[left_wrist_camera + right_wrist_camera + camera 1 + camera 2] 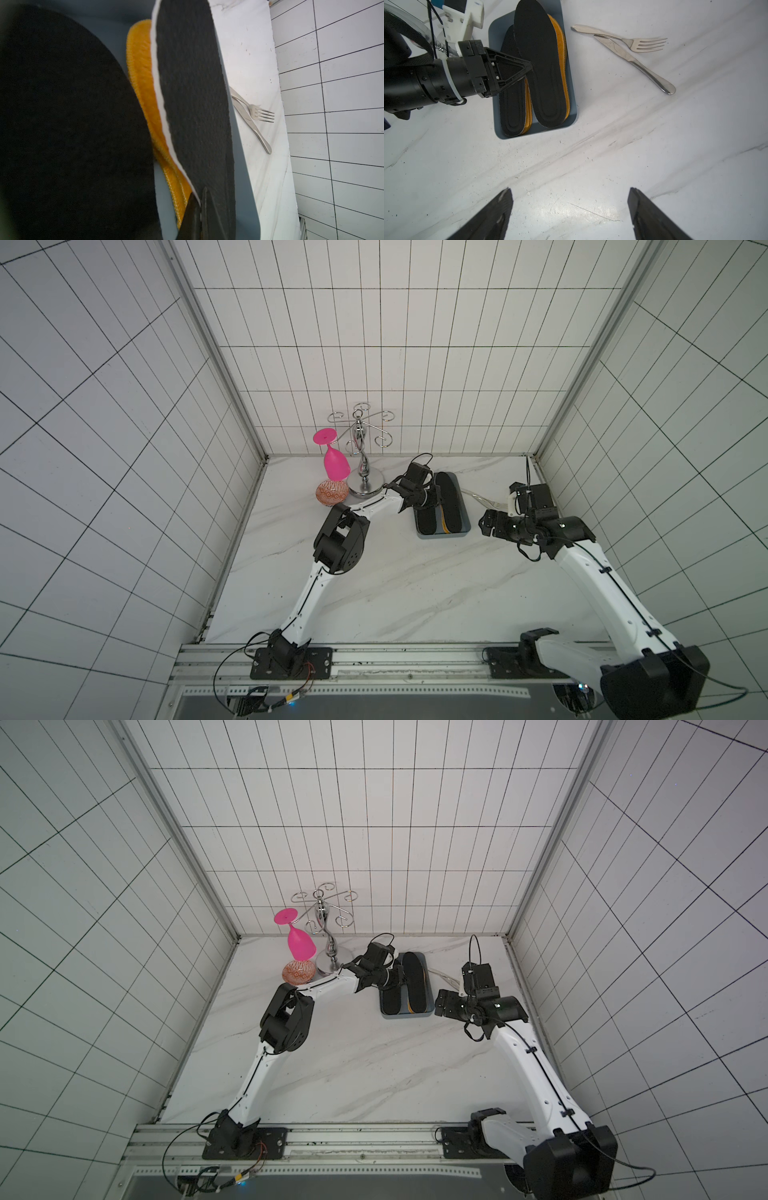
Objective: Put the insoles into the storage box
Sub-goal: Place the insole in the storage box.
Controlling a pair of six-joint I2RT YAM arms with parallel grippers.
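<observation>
Right wrist view: left gripper (pixel 530 67), reaching sideways, pinches black insole (pixel 545 79) in storage box (pixel 495 33); right gripper (pixel 570 190) wide, hovering.

Insoles (pixel 416 982) in storage box (pixel 405 1016) (black uppermost).

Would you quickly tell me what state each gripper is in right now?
Left gripper: closed on the edge of the upper black insole in the storage box.
Right gripper: open, holding nothing.

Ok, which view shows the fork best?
The right wrist view: the whole fork lies unobstructed, crossing a knife. The left wrist view hides its handle end behind the storage box; both top views show only tiny pale slivers.
</observation>
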